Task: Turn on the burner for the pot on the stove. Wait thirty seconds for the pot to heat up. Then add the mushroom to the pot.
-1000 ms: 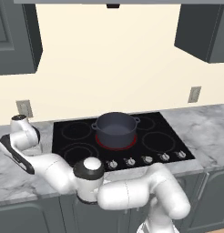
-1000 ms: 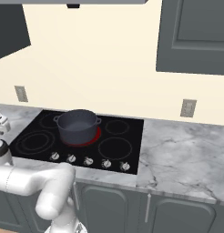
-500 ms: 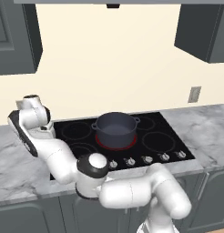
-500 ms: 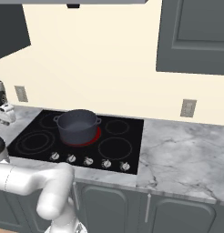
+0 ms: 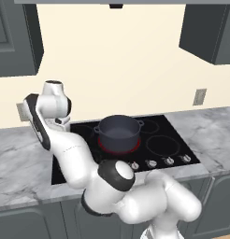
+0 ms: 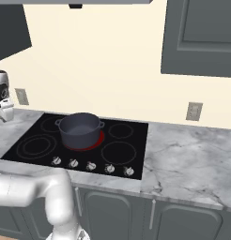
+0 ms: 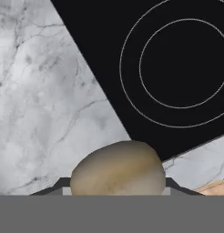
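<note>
The mushroom (image 7: pixel 117 170), tan-brown cap toward the camera, is held between the two dark fingertips of my gripper (image 7: pixel 117 187), which is shut on it. The hand hangs above the counter's left part, at the stove's left edge; my gripper (image 5: pixel 64 123) (image 6: pixel 4 113) is left of the pot and higher than its rim. The dark blue-grey pot (image 5: pixel 118 132) (image 6: pixel 80 129) stands on the black stove (image 5: pixel 160 140) (image 6: pixel 123 154). Around its base the burner (image 5: pixel 106 146) (image 6: pixel 96 140) glows red. To the right of the mushroom lies the large double-ring circle (image 7: pixel 182 63).
Silver knobs (image 5: pixel 159 162) (image 6: pixel 91 166) run along the stove's front edge. Grey marble counter (image 5: pixel 23 158) (image 6: pixel 192 154) (image 7: pixel 41 91) flanks it. Wall outlets (image 5: pixel 199 96) (image 6: pixel 194 111) and dark upper cabinets (image 5: pixel 210 28) (image 6: pixel 202 37) are behind and above.
The hand has risen from low over the left counter and swung a little toward the stove, carrying the mushroom. Pot and glowing burner are unchanged.
</note>
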Controlling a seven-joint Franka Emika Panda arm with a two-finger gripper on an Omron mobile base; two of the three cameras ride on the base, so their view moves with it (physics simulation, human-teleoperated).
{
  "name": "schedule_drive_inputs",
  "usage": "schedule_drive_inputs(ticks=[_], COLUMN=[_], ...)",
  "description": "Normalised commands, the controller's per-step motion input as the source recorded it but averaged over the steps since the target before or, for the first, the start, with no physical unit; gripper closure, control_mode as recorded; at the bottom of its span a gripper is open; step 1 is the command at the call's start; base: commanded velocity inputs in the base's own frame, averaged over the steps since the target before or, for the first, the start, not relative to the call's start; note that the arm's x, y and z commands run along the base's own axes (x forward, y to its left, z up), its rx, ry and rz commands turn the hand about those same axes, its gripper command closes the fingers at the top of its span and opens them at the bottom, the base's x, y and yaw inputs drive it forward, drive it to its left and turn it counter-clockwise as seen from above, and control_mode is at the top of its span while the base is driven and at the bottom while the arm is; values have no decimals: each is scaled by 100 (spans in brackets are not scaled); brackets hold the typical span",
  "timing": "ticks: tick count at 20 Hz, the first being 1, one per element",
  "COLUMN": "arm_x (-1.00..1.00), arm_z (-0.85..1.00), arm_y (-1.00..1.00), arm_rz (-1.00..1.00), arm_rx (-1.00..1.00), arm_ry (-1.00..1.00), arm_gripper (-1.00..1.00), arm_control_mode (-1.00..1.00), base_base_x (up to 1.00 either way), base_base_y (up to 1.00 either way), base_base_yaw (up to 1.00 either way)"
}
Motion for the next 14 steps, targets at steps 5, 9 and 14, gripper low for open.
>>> schedule_drive_inputs(ticks=[5, 9, 14], arm_x=[-72, -19, 0], arm_z=[67, 59, 21], arm_y=[-53, -70, -84], arm_rz=[-22, -19, -14], arm_rx=[0, 0, 0], arm_ry=[-4, -1, -1], arm_gripper=[100, 100, 100], arm_control_mode=[-100, -100, -100], base_base_x=[0, 0, 0], base_base_y=[0, 0, 0], base_base_yaw=[0, 0, 0])
